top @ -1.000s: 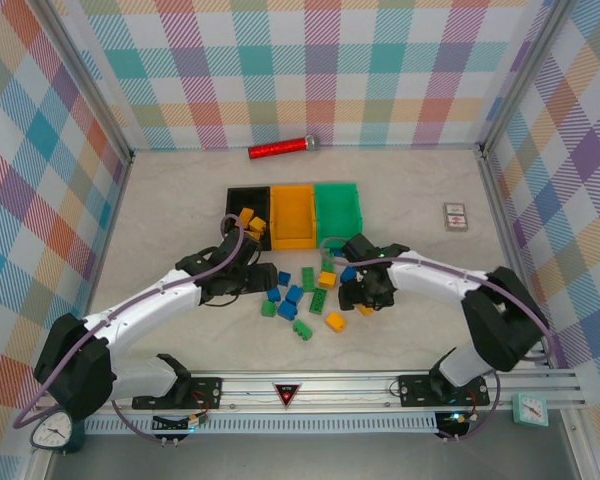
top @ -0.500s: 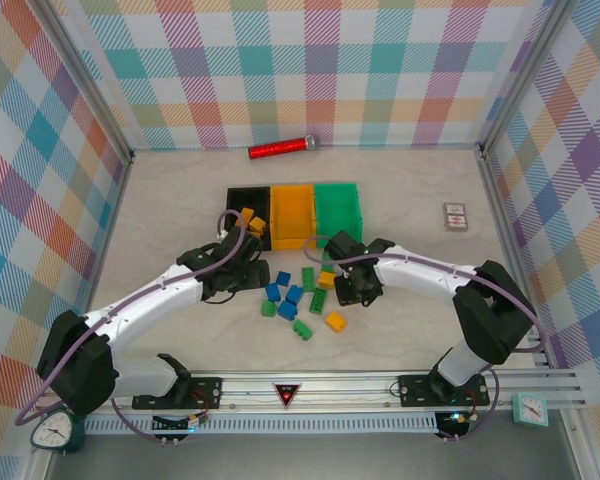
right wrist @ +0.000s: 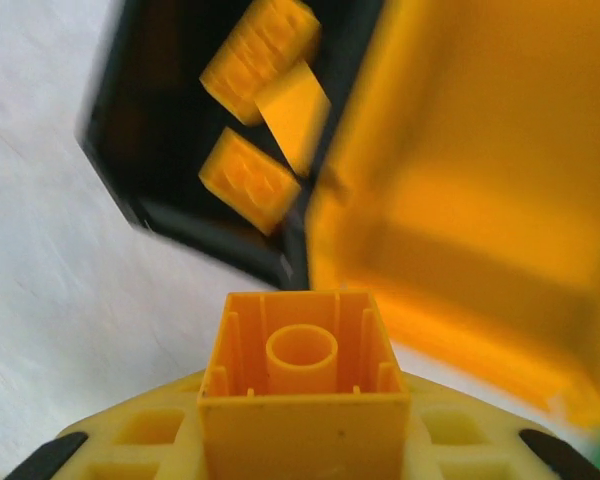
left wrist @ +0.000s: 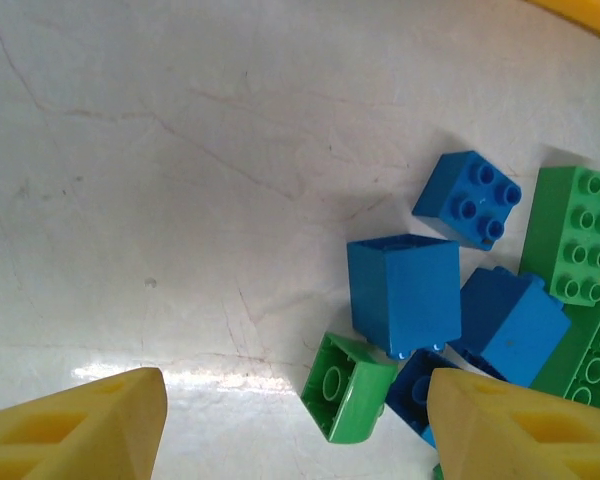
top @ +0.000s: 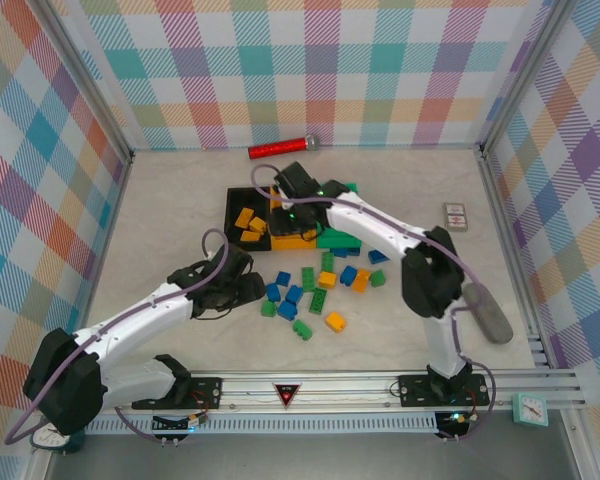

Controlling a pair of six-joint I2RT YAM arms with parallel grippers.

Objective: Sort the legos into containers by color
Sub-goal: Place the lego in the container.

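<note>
Right wrist view: black bin [right wrist: 170, 150] and yellow-orange bin [right wrist: 480, 200] motion-blurred, the latter cut by top and right edges. Yellow brick [right wrist: 302, 400] in right gripper [right wrist: 302, 435] cropped at bottom. Left wrist view: left gripper [left wrist: 295, 405] fingers [left wrist: 80, 430] cropped at bottom, green brick [left wrist: 572, 245] cropped right. Top view: right arm [top: 380, 228] covers much of green bin [top: 340, 240]; card box [top: 456, 216] print unreadable.

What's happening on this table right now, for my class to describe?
Two robot arms are sorting legos by color. The right gripper is shut on a yellow-orange brick, held over where the black bin meets the yellow-orange bin. The black bin holds three other bricks of that color. The left gripper hovers open over loose blue bricks and green bricks on the table.
</note>
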